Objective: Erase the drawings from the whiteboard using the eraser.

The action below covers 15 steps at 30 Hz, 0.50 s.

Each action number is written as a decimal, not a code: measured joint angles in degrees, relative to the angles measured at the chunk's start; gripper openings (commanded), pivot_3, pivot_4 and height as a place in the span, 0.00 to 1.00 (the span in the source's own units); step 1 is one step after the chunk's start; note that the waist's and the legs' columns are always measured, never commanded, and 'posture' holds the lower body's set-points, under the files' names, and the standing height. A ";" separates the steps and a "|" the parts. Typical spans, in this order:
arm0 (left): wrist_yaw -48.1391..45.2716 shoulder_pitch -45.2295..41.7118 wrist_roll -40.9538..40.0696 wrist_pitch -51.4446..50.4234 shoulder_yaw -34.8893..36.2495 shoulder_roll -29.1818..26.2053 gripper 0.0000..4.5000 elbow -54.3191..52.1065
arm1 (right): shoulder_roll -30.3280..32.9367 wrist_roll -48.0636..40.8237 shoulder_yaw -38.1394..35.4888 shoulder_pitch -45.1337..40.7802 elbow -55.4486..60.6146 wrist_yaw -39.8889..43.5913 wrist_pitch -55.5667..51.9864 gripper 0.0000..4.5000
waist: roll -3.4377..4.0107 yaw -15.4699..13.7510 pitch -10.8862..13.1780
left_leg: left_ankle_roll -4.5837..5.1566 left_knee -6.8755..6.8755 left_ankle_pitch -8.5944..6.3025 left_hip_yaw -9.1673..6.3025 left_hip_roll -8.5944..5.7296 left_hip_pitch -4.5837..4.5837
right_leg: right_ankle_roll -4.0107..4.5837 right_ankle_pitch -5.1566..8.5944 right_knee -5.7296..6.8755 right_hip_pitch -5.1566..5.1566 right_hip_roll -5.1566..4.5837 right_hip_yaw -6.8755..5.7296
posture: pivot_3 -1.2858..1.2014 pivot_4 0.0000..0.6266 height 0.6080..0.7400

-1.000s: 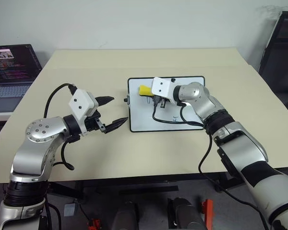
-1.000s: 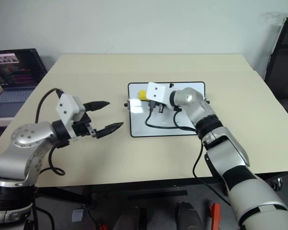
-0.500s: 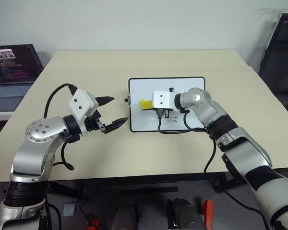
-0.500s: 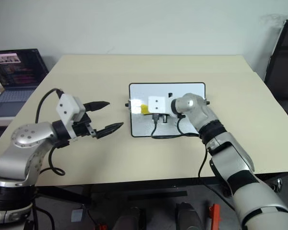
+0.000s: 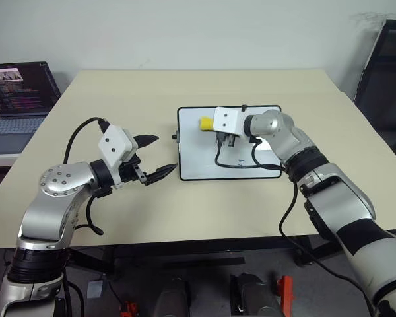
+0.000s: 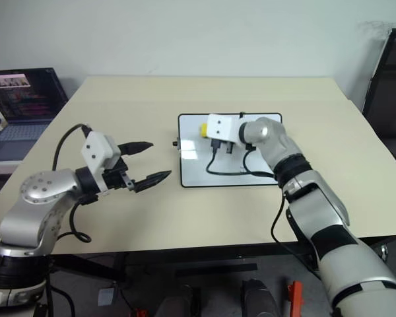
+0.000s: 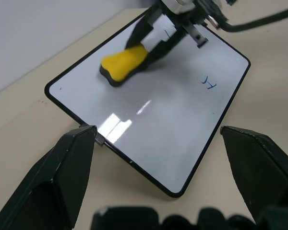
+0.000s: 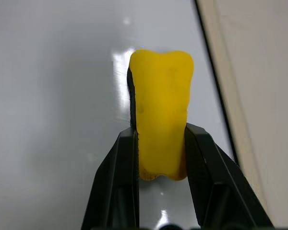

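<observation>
Right wrist view showed the right hand (image 8: 161, 143) clamped on the eraser (image 8: 162, 129) at the whiteboard (image 5: 198, 158) far-left corner on the desk (image 5: 119, 92), left hand (image 5: 152, 157) spread idle; wiping step underway, remaining drawings (image 7: 209, 82) judged next target

Beige table (image 5: 119, 99), whiteboard (image 5: 201, 162) lying flat on it

Yellow eraser (image 7: 125, 63), white whiteboard (image 7: 153, 120), blue drawings (image 7: 209, 82).
</observation>
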<state>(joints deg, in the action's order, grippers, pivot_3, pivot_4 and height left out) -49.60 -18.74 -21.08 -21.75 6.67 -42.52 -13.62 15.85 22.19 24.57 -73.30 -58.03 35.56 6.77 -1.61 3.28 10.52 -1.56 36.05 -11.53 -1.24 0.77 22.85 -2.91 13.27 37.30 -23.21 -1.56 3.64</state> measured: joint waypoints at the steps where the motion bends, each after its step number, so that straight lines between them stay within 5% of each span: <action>1: 0.00 0.00 0.02 0.02 -0.09 0.00 1.00 0.00 | 0.00 0.18 -0.20 -0.48 -0.71 -0.90 -0.08 0.22 | 0.00 0.00 0.00 | 0.00 -0.01 0.00 0.00 0.02 0.01 | 0.00 0.00 -0.03 0.00 0.03 0.00 | 0.52 0.24 1.00; 15: -0.27 -0.74 0.50 0.91 -0.55 -0.01 1.00 0.86 | -1.17 0.20 0.08 4.15 6.67 3.00 -1.33 0.21 | -0.03 0.41 -0.02 | 0.00 -0.07 -0.01 0.01 0.17 -0.01 | 0.04 0.00 -0.07 -0.01 0.22 0.03 | 0.52 0.24 1.00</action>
<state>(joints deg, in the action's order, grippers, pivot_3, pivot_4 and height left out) -49.87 -19.48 -20.59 -20.83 6.12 -42.53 -12.76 14.68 22.39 24.65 -69.15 -51.36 38.56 5.44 -1.64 3.68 10.51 -1.56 35.98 -11.54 -1.23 0.94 22.85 -2.87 13.27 37.23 -23.22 -1.34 3.67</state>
